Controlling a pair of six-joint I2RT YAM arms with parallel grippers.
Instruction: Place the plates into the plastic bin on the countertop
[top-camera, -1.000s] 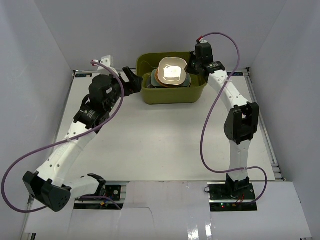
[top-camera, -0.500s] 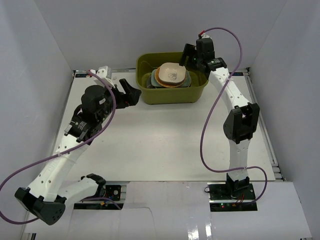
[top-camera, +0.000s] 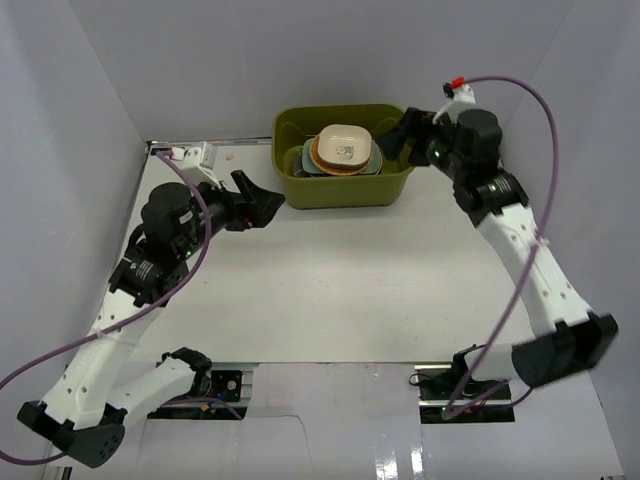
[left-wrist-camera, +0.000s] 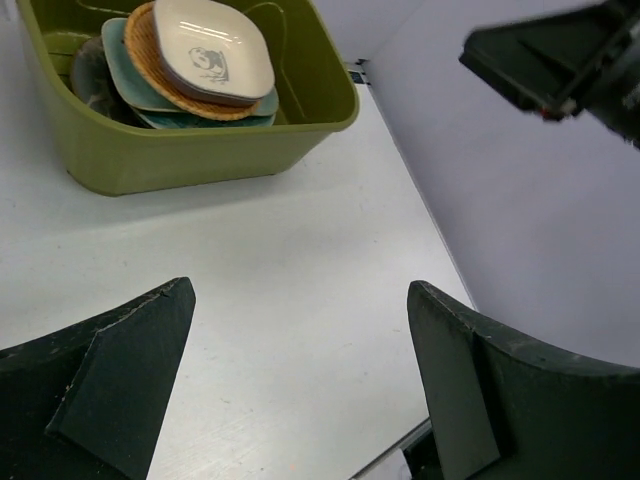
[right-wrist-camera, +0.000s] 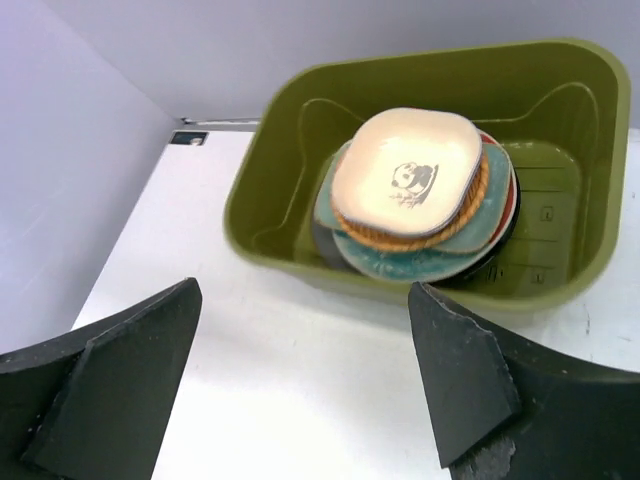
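The olive-green plastic bin (top-camera: 340, 188) stands at the back of the countertop (top-camera: 330, 280). Inside it the plates (top-camera: 343, 150) lie stacked: a cream squarish dish (right-wrist-camera: 405, 170) with a small dark drawing on top, an orange round one (right-wrist-camera: 470, 215) under it, then teal ones (right-wrist-camera: 420, 262) and darker ones. My right gripper (top-camera: 395, 140) hangs open and empty over the bin's right end, apart from the stack. My left gripper (top-camera: 262, 200) is open and empty over bare table, left of the bin. The left wrist view shows the bin (left-wrist-camera: 200, 160) ahead of the open left gripper (left-wrist-camera: 300, 290).
White walls close in the table on the left, back and right. A thin dark rail (top-camera: 530, 270) runs along the right table edge. The right arm's dark wrist (left-wrist-camera: 560, 60) shows at the upper right of the left wrist view. Purple cables (top-camera: 530, 110) loop off both arms.
My right gripper has opened and let the cream dish down onto the stack, then drawn back to the bin's right end. My left arm has pulled away from the bin.
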